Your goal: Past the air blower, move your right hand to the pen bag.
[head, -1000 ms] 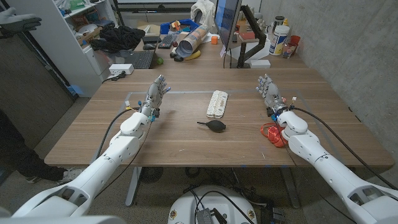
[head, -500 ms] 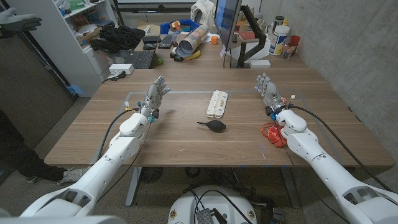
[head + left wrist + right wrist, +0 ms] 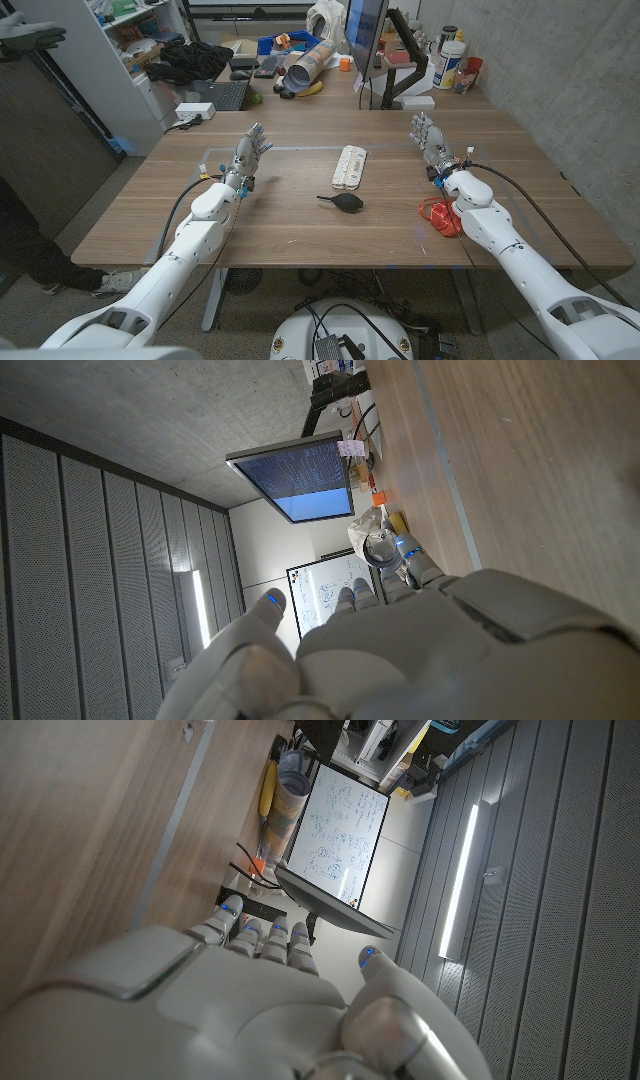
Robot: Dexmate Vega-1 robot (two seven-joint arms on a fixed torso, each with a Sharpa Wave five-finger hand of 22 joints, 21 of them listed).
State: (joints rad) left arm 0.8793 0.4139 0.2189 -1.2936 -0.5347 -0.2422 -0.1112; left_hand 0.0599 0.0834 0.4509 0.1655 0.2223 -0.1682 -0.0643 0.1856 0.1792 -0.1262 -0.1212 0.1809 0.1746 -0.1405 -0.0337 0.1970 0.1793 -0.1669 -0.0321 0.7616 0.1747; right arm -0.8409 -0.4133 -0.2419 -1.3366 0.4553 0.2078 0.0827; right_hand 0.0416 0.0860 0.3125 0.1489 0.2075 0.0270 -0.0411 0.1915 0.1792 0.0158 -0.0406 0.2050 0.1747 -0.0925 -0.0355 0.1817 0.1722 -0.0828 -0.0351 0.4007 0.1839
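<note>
Right hand: raised over the surface toward its right edge, approx. mid-depth. Fingers apart, extended toward the far edge, holding nothing. Right wrist view shows the back of the same hand w/ fingers straight, nothing between them.

Left hand: raised over the surface toward its left edge, approx. level w/ the right hand. Fingers spread, extended toward the far edge, nothing held. Left wrist view shows the hand's back, fingers straight.

Pen bag: pale, oblong, lying near the centre of the surface, long axis running front-to-back. Positioned between the two hands, well apart from both.

Air blower: black, bulb w/ nozzle pointing toward the left edge. Lies just in front of the pen bag, on the near-edge side, not touching it.

Red cord bundle: on the surface beside the right forearm, toward the right edge, near-edge side of the right hand.

Monitor on an arm stands at the far edge, w/ assorted clutter beside it. A thin taped outline is visible on the surface around the work area.
</note>
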